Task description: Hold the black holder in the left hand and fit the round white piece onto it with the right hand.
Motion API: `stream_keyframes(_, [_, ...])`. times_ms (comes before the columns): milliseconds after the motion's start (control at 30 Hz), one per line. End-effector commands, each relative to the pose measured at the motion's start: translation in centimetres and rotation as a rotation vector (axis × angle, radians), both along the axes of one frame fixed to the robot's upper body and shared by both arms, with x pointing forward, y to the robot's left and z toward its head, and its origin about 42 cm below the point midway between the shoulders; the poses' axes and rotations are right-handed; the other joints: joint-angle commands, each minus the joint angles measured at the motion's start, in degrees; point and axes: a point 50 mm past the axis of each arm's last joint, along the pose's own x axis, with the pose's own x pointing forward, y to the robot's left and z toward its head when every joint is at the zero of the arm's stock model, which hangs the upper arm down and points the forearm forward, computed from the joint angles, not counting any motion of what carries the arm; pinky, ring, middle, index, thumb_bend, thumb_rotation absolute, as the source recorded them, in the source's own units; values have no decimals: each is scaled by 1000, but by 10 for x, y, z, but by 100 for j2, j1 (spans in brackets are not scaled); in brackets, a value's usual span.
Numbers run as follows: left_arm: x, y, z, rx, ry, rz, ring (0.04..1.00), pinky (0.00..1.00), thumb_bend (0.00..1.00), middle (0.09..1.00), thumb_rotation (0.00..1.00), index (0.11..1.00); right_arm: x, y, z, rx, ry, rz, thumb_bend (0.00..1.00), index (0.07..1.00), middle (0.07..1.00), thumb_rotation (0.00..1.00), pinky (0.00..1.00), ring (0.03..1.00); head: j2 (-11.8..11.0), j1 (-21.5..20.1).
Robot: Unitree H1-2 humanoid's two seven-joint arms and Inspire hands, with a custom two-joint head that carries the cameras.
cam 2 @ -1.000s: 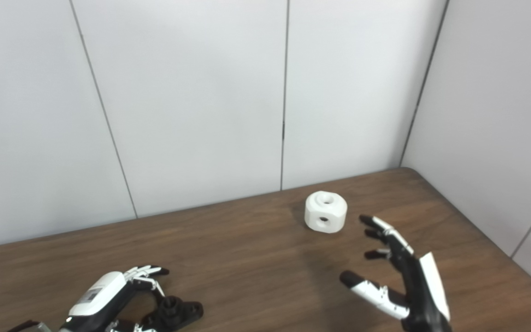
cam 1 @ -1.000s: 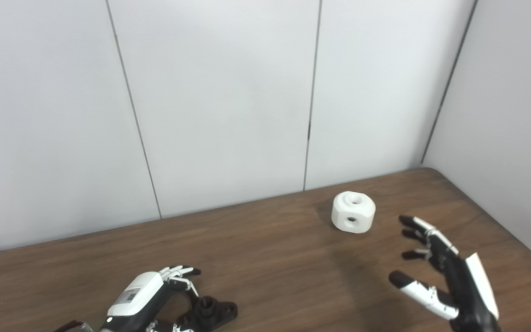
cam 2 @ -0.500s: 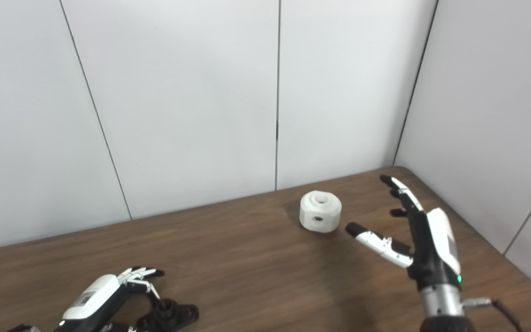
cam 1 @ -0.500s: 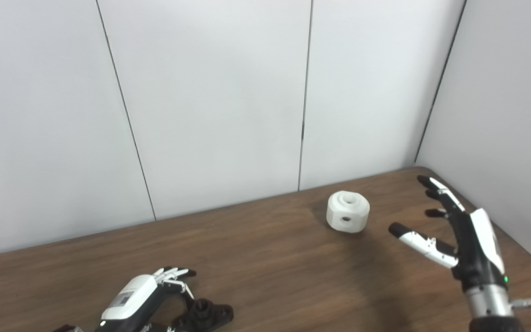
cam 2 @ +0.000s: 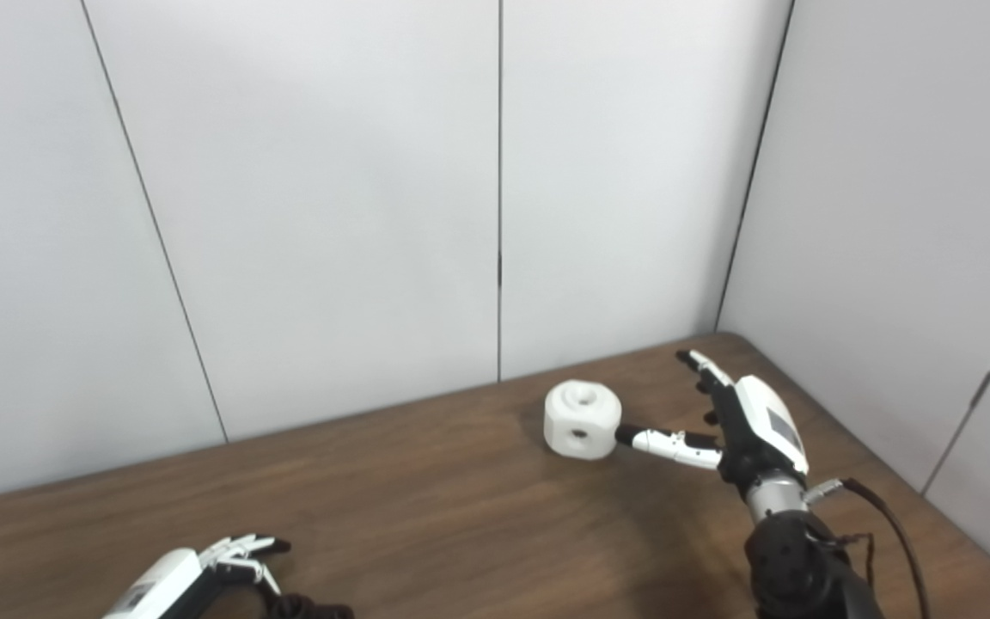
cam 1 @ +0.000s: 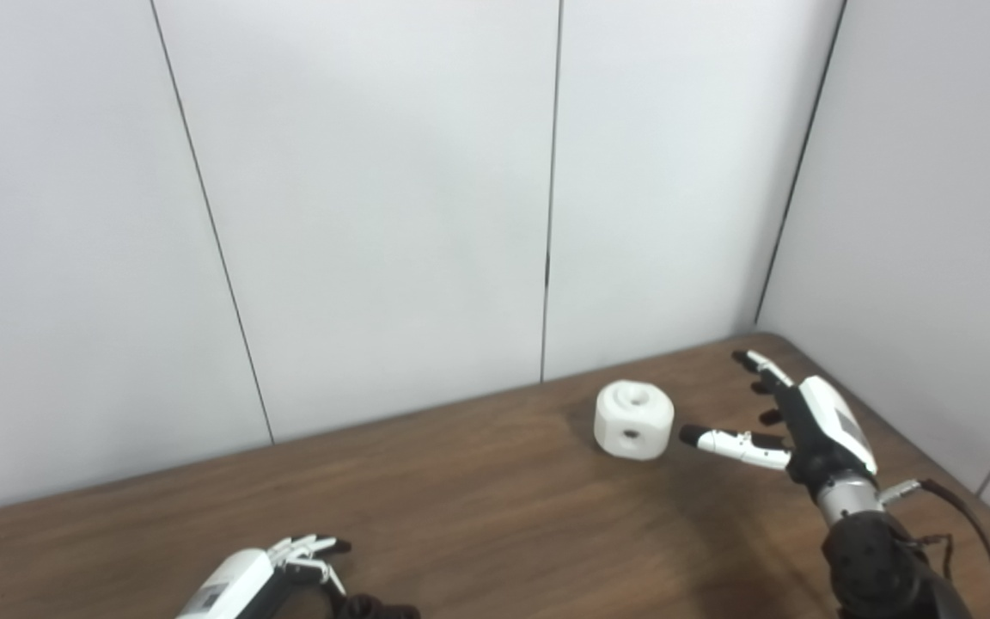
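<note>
The round white piece [cam 1: 634, 419] stands on the brown table [cam 1: 495, 507] near the back right, with a hole on top and one in its side. My right hand [cam 1: 791, 421] is open just to its right, palm toward it. The thumb tip lies close to the piece's side and the fingers [cam 2: 701, 370] point up and back, off to its right; I cannot tell whether the thumb touches it. At the bottom left edge, my left hand [cam 1: 246, 585] is largely cut off. Only a sliver of the black holder [cam 1: 375, 609] shows beside its fingers, so its grip is hidden.
White wall panels [cam 1: 375, 215] close off the table at the back and on the right, meeting in a corner behind the white piece. A black cable [cam 1: 968, 524] trails from my right wrist. The table's right edge [cam 2: 916, 507] runs close to that arm.
The camera has tilted up, so everything sits lower and further left in the picture. My right hand has reached forward and turned, bringing its thumb beside the white piece. The left hand stays by the holder.
</note>
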Motion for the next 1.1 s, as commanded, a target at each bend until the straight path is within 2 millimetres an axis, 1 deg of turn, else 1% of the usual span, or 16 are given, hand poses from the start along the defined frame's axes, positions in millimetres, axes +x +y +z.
stream_keyframes(0, [-5, 10, -13, 75, 57, -16, 921, 967, 514, 877, 44, 480, 15, -4, 28, -46, -61, 26, 1000, 890, 916, 614, 673, 854, -11, -16])
stream_keyframes(100, [-5, 11, -13, 77, 53, -19, 917, 966, 514, 876, 43, 480, 30, -5, 29, -47, -30, 27, 1000, 894, 921, 586, 684, 867, -44, -48])
stream_keyframes(167, [-5, 11, -13, 77, 52, -20, 911, 955, 514, 873, 43, 480, 41, -7, 30, -56, 0, 28, 1000, 904, 928, 604, 690, 879, -49, -65])
stream_keyframes(267, [-5, 13, -12, 75, 55, -19, 915, 954, 515, 877, 43, 479, 58, -9, 30, -66, 35, 39, 1000, 907, 934, 594, 720, 900, -56, -74])
stream_keyframes(400, [-6, 14, -11, 77, 54, -21, 915, 961, 514, 877, 43, 479, 78, -10, 28, -82, 73, 46, 1000, 895, 928, 589, 705, 888, -61, -69])
stream_keyframes(467, [-7, 15, -10, 78, 54, -22, 914, 958, 514, 877, 43, 479, 84, -10, 27, -87, 84, 50, 1000, 886, 920, 590, 684, 873, -47, -59])
stream_keyframes(533, [-8, 16, -10, 76, 55, -22, 914, 956, 514, 878, 43, 480, 93, -9, 24, -83, 116, 58, 1000, 888, 922, 596, 691, 875, -38, -51])
stream_keyframes(633, [-10, 18, -9, 78, 54, -22, 913, 952, 514, 878, 42, 480, 101, -7, 18, -70, 150, 71, 1000, 893, 929, 586, 717, 893, -11, -55])
stream_keyframes(833, [-13, 21, -7, 90, 53, -22, 914, 949, 514, 881, 42, 481, 110, -1, 7, -60, 200, 93, 1000, 901, 944, 558, 758, 931, 32, -50])
stream_keyframes(967, [-14, 22, -6, 97, 50, -23, 913, 946, 514, 881, 42, 482, 115, 4, 2, -63, 221, 121, 1000, 897, 954, 518, 789, 955, 32, -50])
stream_keyframes(1067, [-15, 22, -6, 99, 51, -21, 912, 943, 514, 880, 42, 482, 118, 7, 0, -81, 233, 129, 1000, 887, 939, 528, 772, 943, 55, -29])
